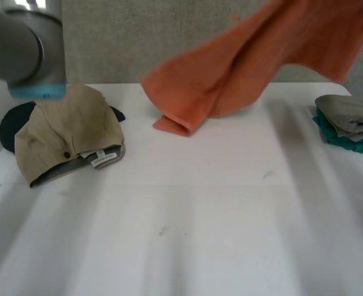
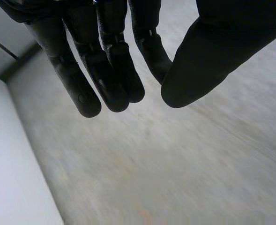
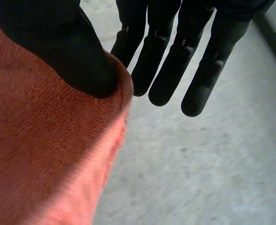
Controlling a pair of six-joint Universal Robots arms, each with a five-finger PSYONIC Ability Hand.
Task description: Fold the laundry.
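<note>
Pinching the orange cloth [image 3: 48, 154] in the right hand [image 3: 168, 56]: thumb [image 3: 67, 51] pressed onto the cloth's rounded edge, straight fingers [image 3: 201, 70] just behind, the edge caught between thumb and nearest finger. Past those fingertips, a grey speckled surface [image 3: 212, 164], with a dark strip [image 3: 271, 28] along one side.

From the head view, held high over the far right of the white table [image 1: 187, 228], sweeping down and leftward in a broad drape. Touching the tabletop near the far edge with only the lowest end, doubled under into a small fold.

Holding nothing in the left hand [image 2: 105, 70]: three fingers close together, the nearest finger set apart from them with its tip meeting the thumb. Beyond them, more grey surface [image 2: 175, 164], meeting a pale white surface [image 2: 16, 178] along a straight line. Raised over the table's left side on the left arm [image 1: 21, 49], grey joint and light-blue cap above a tan garment [image 1: 64, 132].

Crumpled there on a dark item [image 1: 12, 123], a white label [image 1: 101, 159] showing at the near hem. Well apart, at the right edge, a grey folded piece [image 1: 347, 111] stacked on a teal folded piece [image 1: 347, 140].

Elsewhere on the tabletop, a few small dark marks [image 1: 163, 231]. Behind the far edge, a plain grey wall [image 1: 119, 43].
</note>
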